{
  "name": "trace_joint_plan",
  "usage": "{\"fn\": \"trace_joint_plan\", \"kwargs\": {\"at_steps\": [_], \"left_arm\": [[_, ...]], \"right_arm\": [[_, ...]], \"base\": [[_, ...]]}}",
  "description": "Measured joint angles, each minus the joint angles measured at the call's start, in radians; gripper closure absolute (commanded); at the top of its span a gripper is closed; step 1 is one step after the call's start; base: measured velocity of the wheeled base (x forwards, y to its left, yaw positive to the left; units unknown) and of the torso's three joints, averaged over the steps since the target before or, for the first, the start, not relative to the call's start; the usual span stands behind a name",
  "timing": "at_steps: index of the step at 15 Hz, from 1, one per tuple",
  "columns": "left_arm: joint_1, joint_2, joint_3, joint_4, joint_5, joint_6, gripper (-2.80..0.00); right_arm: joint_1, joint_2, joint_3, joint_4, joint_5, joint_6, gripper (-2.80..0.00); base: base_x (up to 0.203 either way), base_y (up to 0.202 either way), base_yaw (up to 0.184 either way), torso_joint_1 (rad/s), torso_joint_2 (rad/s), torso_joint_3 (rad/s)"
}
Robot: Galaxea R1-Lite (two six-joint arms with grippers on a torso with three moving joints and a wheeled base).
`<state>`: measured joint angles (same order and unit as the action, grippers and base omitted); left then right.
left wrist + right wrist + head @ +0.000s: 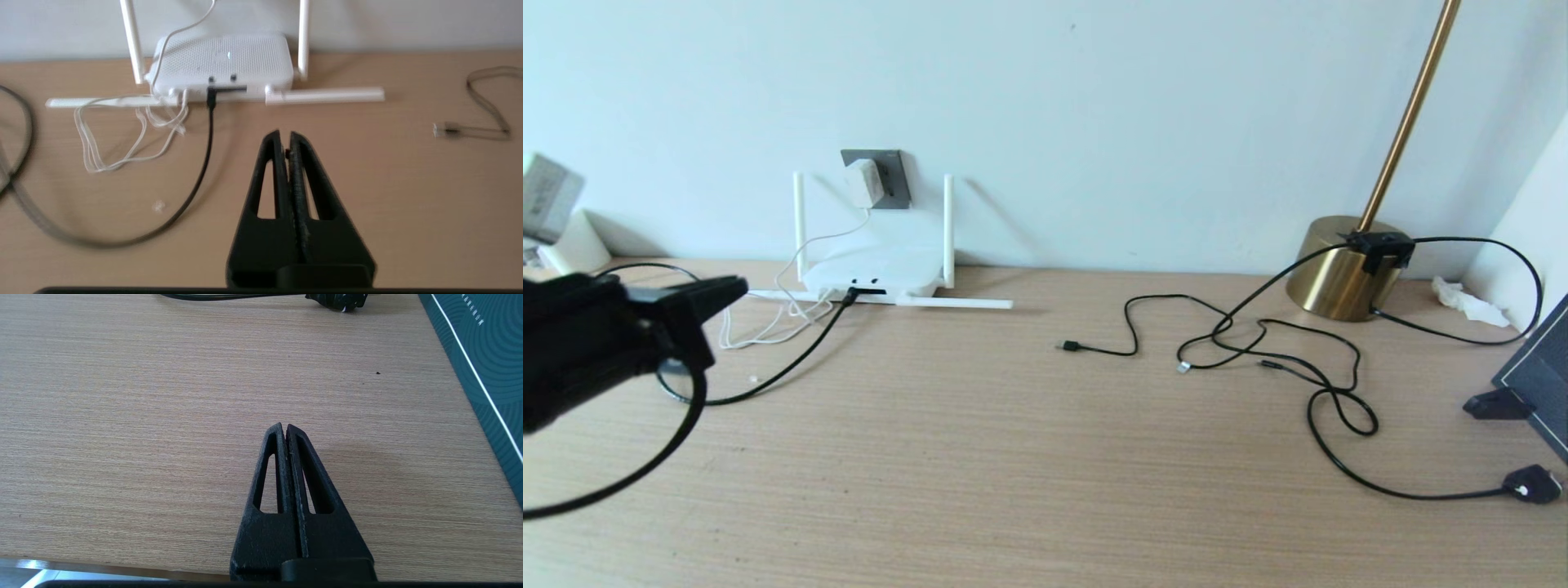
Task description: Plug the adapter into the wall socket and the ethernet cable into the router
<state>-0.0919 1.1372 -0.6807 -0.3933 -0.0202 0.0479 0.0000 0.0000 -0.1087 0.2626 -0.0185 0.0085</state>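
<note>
Wood-grain tabletop [1045,457] meets a pale wall, where the adapter [864,183] sits in the socket [894,175]. The limp, light cable [792,359] enters the router [874,273]; grip its plug. Left end effector [284,134] and right end effector [283,426] are pressed together, empty.

A pale wall [1094,98] backs a wood-grain table [1013,457]; a brass lamp [1339,269] stands far right.
</note>
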Motion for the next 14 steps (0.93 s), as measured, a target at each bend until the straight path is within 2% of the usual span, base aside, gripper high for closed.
{"fn": "trace_joint_plan", "kwargs": {"at_steps": [2, 4, 7, 9, 12, 14], "left_arm": [[-0.002, -0.215, 0.181, 0.069, 0.024, 0.002, 0.00], [-0.007, -0.438, 0.378, 0.175, 0.011, 0.005, 0.00], [-0.026, -0.712, 0.564, 0.354, 0.017, -0.005, 0.00], [-0.009, -0.801, 0.632, 0.411, 0.026, -0.021, 0.00], [0.110, -0.884, 0.653, 0.438, 0.016, 0.019, 0.00], [0.116, -0.980, 0.658, 0.441, -0.006, 0.051, 0.00]], "right_arm": [[0.000, 0.000, 0.000, 0.000, 0.000, 0.001, 0.00], [0.000, 0.000, 0.000, 0.000, 0.002, -0.004, 0.00], [0.000, 0.000, 0.000, 0.000, 0.002, -0.003, 0.00], [0.000, 0.000, 0.000, 0.000, -0.001, 0.016, 0.00], [0.000, 0.000, 0.000, 0.000, -0.002, 0.018, 0.00], [0.000, 0.000, 0.000, -0.001, 0.000, 0.000, 0.00]], "base": [[0.000, 0.000, 0.000, 0.000, 0.00, 0.000], [0.000, 0.000, 0.000, 0.000, 0.00, 0.000], [0.000, 0.000, 0.000, 0.000, 0.00, 0.000], [0.000, 0.000, 0.000, 0.000, 0.00, 0.000], [0.000, 0.000, 0.000, 0.000, 0.00, 0.000], [0.000, 0.000, 0.000, 0.000, 0.00, 0.000]]}}
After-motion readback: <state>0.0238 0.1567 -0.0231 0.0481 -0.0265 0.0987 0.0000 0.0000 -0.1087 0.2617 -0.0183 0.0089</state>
